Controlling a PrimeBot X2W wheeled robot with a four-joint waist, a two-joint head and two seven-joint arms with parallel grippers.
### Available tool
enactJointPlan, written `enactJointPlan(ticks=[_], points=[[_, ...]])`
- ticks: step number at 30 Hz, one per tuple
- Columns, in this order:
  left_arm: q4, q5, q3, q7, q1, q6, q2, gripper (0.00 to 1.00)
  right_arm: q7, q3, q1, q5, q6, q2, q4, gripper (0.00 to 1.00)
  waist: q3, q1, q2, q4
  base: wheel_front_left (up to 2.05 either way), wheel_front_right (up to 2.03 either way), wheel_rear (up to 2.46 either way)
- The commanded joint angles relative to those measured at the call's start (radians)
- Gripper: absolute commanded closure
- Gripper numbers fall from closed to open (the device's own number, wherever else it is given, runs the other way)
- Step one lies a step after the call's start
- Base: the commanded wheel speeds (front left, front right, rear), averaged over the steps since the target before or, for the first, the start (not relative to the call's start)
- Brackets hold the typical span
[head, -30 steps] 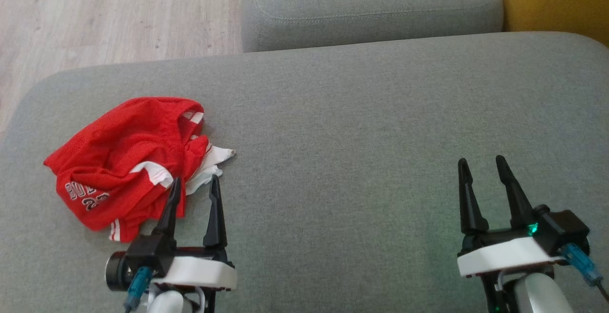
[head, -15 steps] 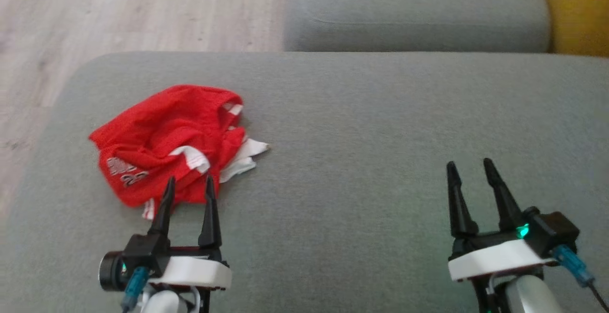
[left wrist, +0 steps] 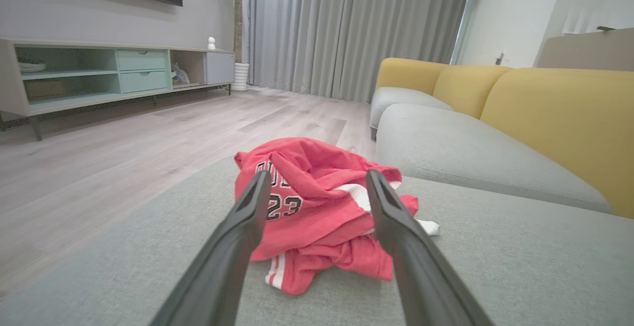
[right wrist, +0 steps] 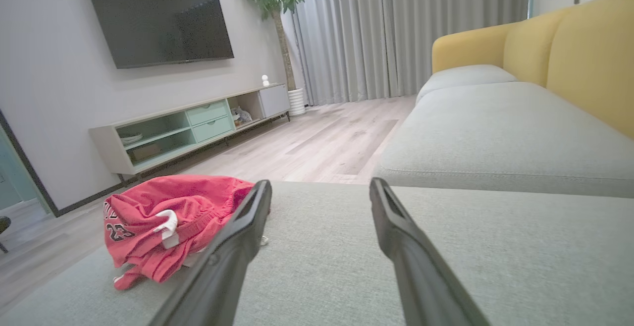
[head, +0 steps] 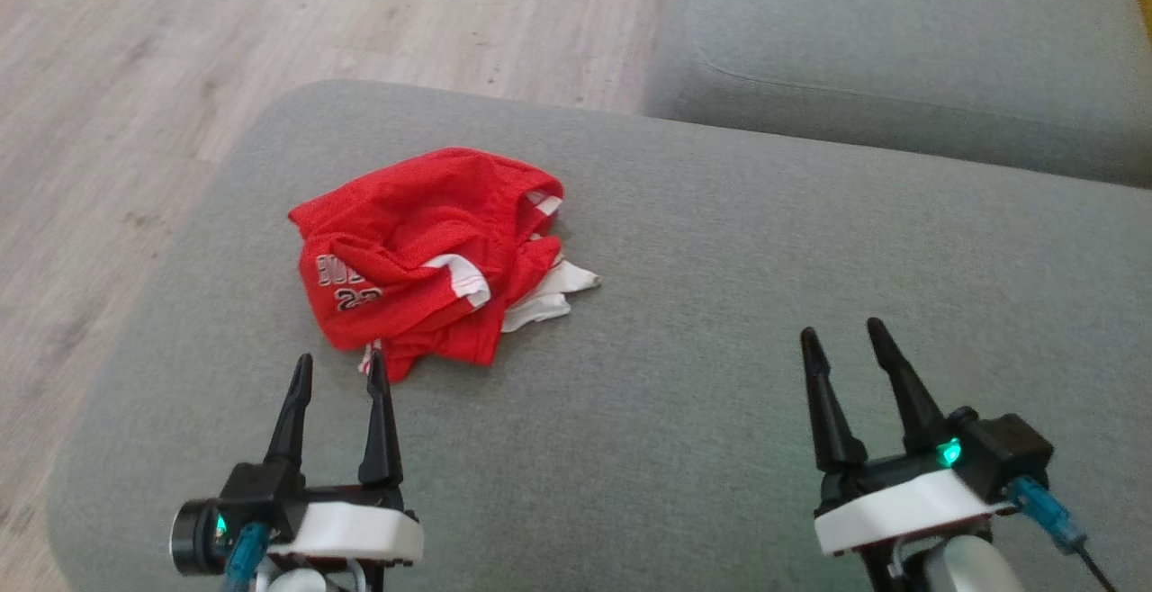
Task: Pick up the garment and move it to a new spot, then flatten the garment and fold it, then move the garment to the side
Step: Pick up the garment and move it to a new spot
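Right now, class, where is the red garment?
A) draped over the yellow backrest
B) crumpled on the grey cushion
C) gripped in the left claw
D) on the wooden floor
B: the red garment lies bunched on the grey cushion, ahead of the open left claw.

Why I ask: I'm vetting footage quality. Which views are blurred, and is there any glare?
Head view: soft and slightly smeared, the red garment's print barely legible. Left wrist view: crisper, the 23 on it reads clearly. Right wrist view: even soft light, no glare or hard shadows on the sofa cushion.
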Motion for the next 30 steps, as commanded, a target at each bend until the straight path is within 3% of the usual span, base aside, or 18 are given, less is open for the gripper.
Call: enactJointPlan(ticks=[1, 14, 19, 24, 30], points=[[-0.035, 0.010, 0.036, -0.010, -0.030, 0.003, -0.001, 0.00, -0.009, 0.032, -0.017, 0.005, -0.001, -0.009, -0.028, 0.00, -0.004, 0.0000, 0.0000, 0.019, 0.00, 0.00, 0.00], [-0.035, 0.031, 0.061, -0.010, -0.036, -0.012, 0.002, 0.00, -0.009, 0.070, -0.018, 0.017, -0.001, -0.009, -0.023, 0.00, 0.010, 0.0000, 0.0000, 0.035, 0.00, 0.00, 0.00], [0.019, 0.074, 0.035, -0.007, -0.124, -0.053, 0.045, 0.00, -0.009, 0.052, -0.032, 0.013, -0.001, -0.009, -0.034, 0.00, 0.050, 0.0000, 0.0000, 0.015, 0.00, 0.00, 0.00], [0.132, 0.094, 0.000, 0.097, -0.304, -0.118, 0.096, 0.00, -0.009, 0.045, -0.055, -0.010, -0.001, -0.009, -0.040, 0.00, 0.105, 0.0000, 0.0000, -0.007, 0.00, 0.00, 0.00], [0.253, 0.085, -0.011, 0.245, -0.469, -0.153, 0.143, 0.00, -0.009, 0.043, -0.084, -0.020, -0.001, -0.009, -0.045, 0.00, 0.163, 0.0000, 0.0000, -0.040, 0.00, 0.00, 0.00]])
